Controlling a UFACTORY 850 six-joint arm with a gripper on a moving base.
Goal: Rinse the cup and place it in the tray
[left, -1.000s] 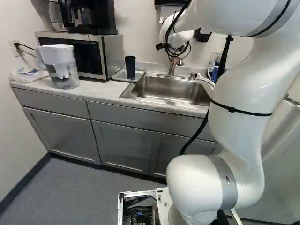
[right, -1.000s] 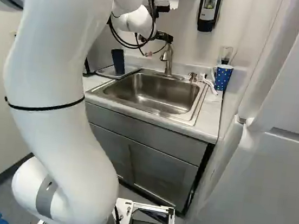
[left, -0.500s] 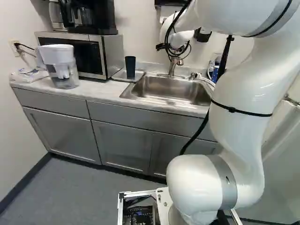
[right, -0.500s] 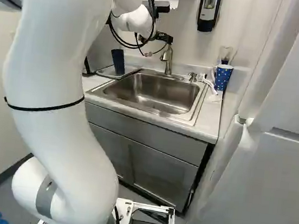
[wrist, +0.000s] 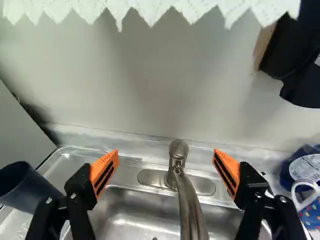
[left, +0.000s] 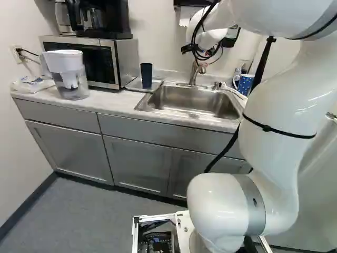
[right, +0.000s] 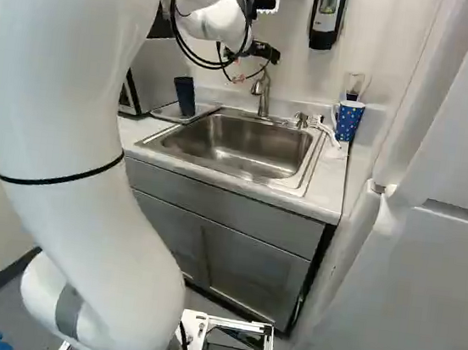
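My gripper (right: 239, 78) hangs over the back of the sink, close by the faucet. In the wrist view the gripper (wrist: 166, 167) is open with its orange pads wide apart; the metal faucet (wrist: 178, 160) shows in the gap ahead, ungripped. A dark blue cup (left: 146, 75) stands upright on the tray (left: 134, 84) left of the sink. That cup (wrist: 25, 187) shows outside one finger in the wrist view. The sink basin (right: 237, 146) lies below the gripper. A blue dotted mug (right: 348, 121) stands on the counter right of the sink.
Left of the tray are a microwave (left: 84, 62) under a coffee maker and a water pitcher (left: 68, 76). A soap dispenser (right: 327, 14) hangs on the wall. The white fridge (right: 430, 250) stands at the right. Paper towel (wrist: 150, 9) hangs above the faucet.
The arm has swung to the right, carrying the open gripper a little rightward near the faucet. Base, cup, tray and mug have stayed put; more of the mug shows in the left base view.
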